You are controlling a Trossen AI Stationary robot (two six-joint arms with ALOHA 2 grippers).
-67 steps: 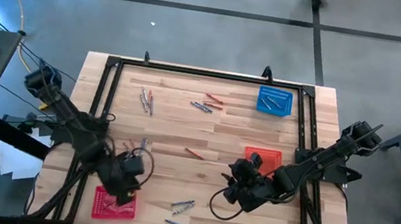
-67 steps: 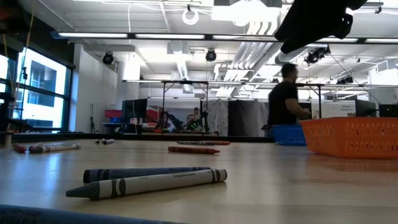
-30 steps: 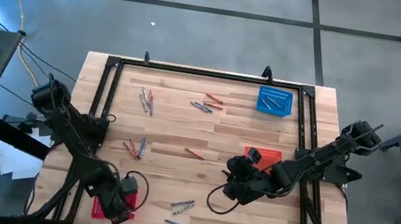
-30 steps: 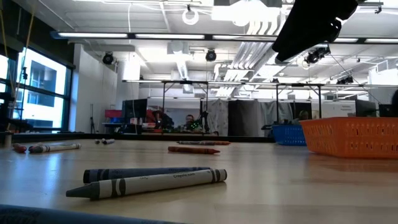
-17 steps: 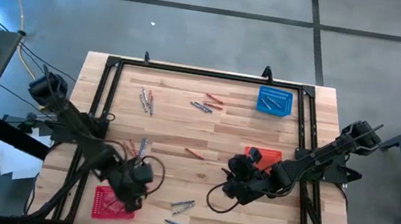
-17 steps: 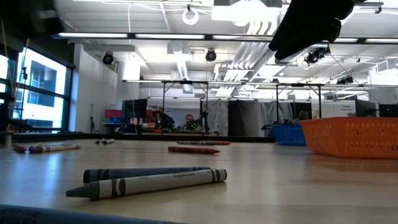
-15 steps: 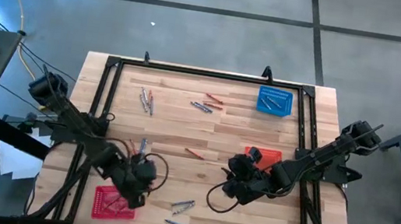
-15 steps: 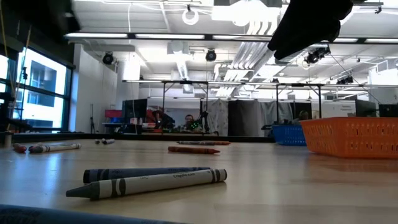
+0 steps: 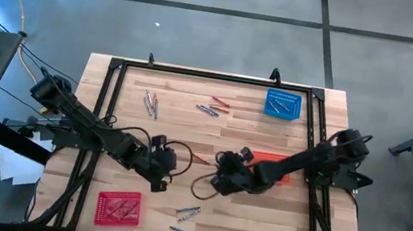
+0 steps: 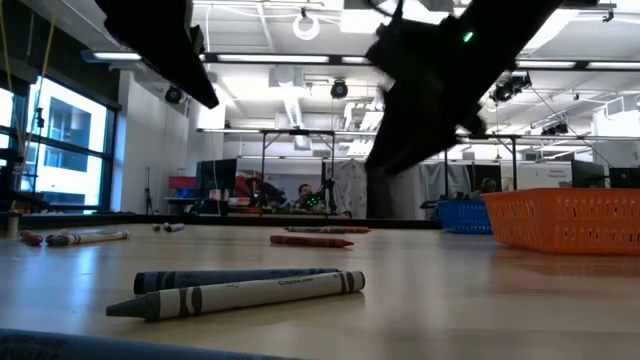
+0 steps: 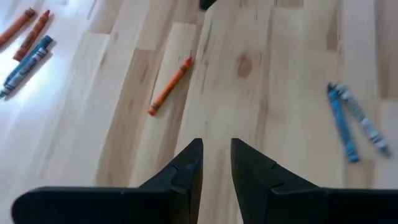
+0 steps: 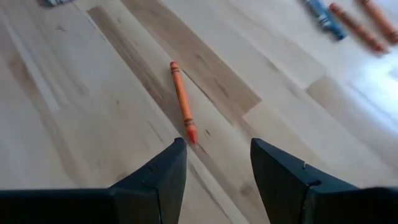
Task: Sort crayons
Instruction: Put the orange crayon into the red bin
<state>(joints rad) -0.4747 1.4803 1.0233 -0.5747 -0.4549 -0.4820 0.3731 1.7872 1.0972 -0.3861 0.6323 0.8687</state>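
Observation:
An orange crayon [image 9: 200, 158] lies flat on the wood at the table's middle, between my two grippers. It also shows in the left wrist view [image 11: 169, 86] and the right wrist view [image 12: 183, 101]. My left gripper [image 9: 170, 161] hovers just left of it, its fingers [image 11: 193, 155] a narrow gap apart and empty. My right gripper [image 9: 220, 176] hovers just right of it, partly open [image 12: 214, 158] and empty. Other red and grey-blue crayons lie scattered: a pair near the front [image 9: 188, 212], two groups at the far side [image 9: 151, 103] [image 9: 213, 105].
A red basket [image 9: 119, 207] holding crayons stands at the near left. A second red basket [image 9: 273, 160] lies partly under my right arm. A blue basket [image 9: 283, 103] with crayons stands at the far right. A black frame [image 9: 113, 86] runs along the table's edges.
My left gripper has swung from over the near-left red basket toward the table's middle, ending beside the orange crayon. My right gripper has moved toward the table's left edge, to the crayon's other side. The crayons have stayed where they were.

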